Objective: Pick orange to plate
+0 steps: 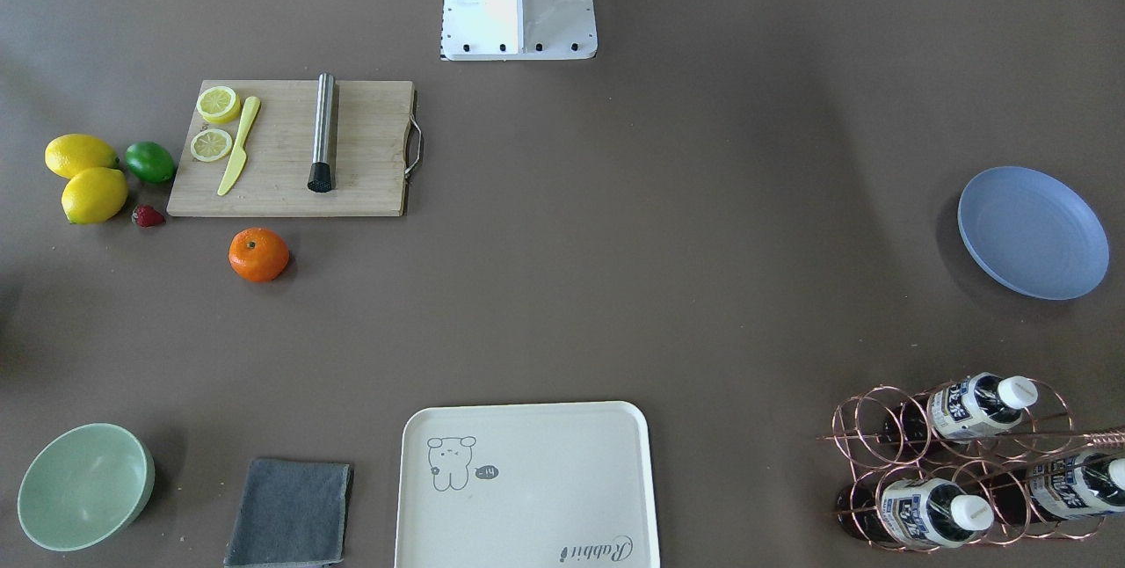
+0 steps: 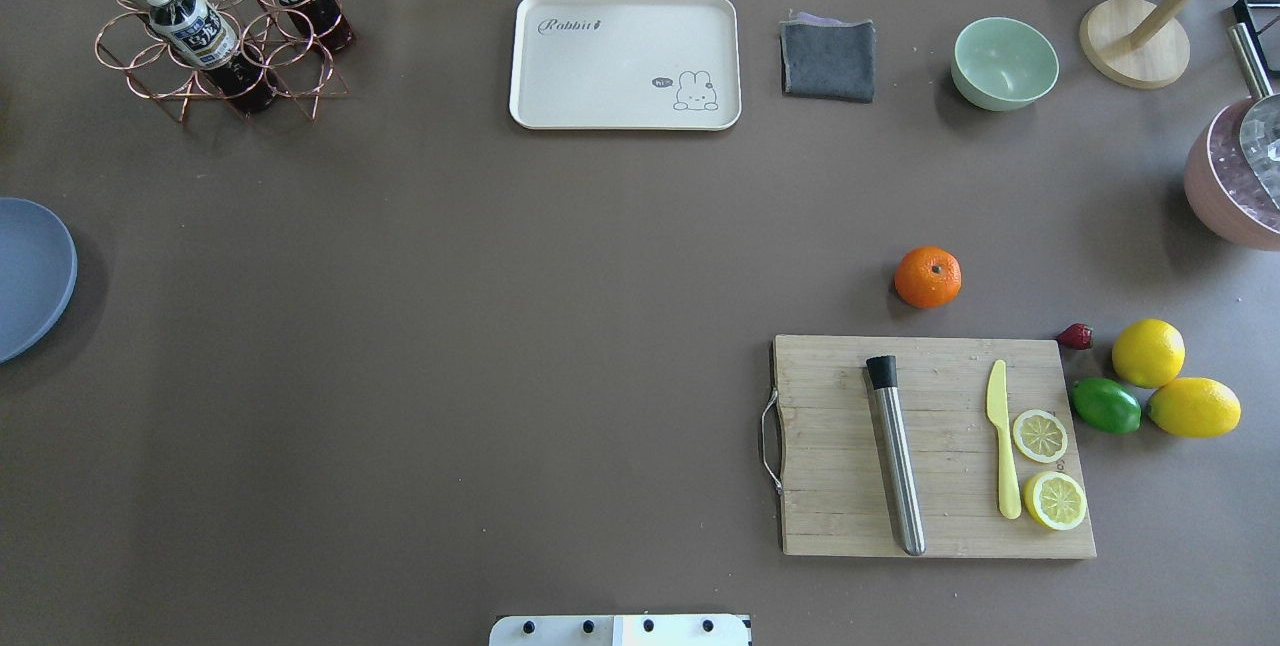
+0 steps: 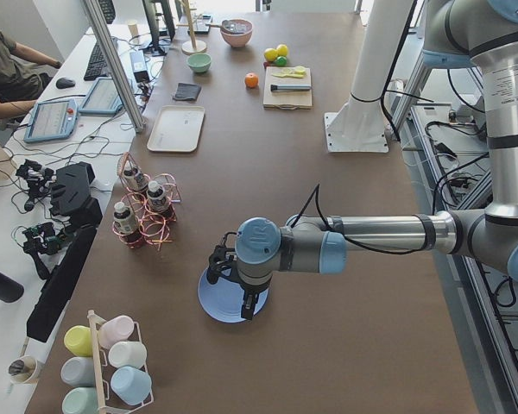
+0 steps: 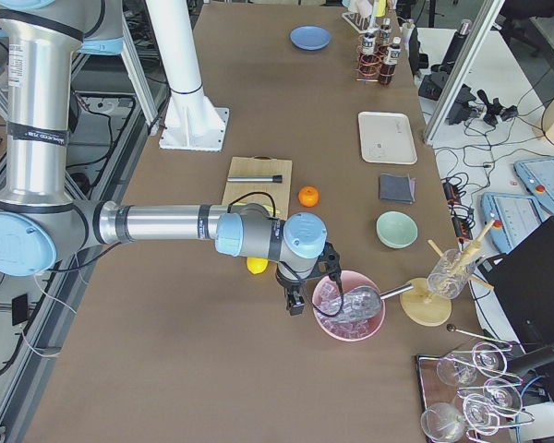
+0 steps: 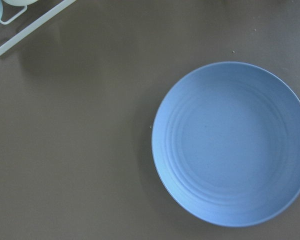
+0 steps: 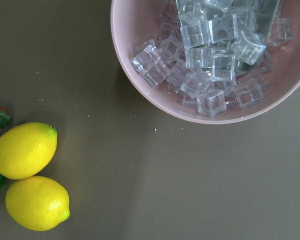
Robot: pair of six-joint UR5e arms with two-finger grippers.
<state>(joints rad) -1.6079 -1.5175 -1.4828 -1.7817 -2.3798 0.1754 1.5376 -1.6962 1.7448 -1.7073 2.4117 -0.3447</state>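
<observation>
The orange lies on the brown table just beyond the wooden cutting board; it also shows as the orange in the front-facing view. The blue plate rests empty at the table's far left end, seen large as the plate in the left wrist view. My left gripper hovers over the plate. My right gripper hangs near a pink bowl of ice, well away from the orange. Both grippers show only in the side views, so I cannot tell whether they are open or shut.
On the board lie a steel muddler, a yellow knife and lemon slices. Two lemons, a lime and a strawberry sit beside it. The pink ice bowl, green bowl, grey cloth, cream tray and bottle rack line the far edge.
</observation>
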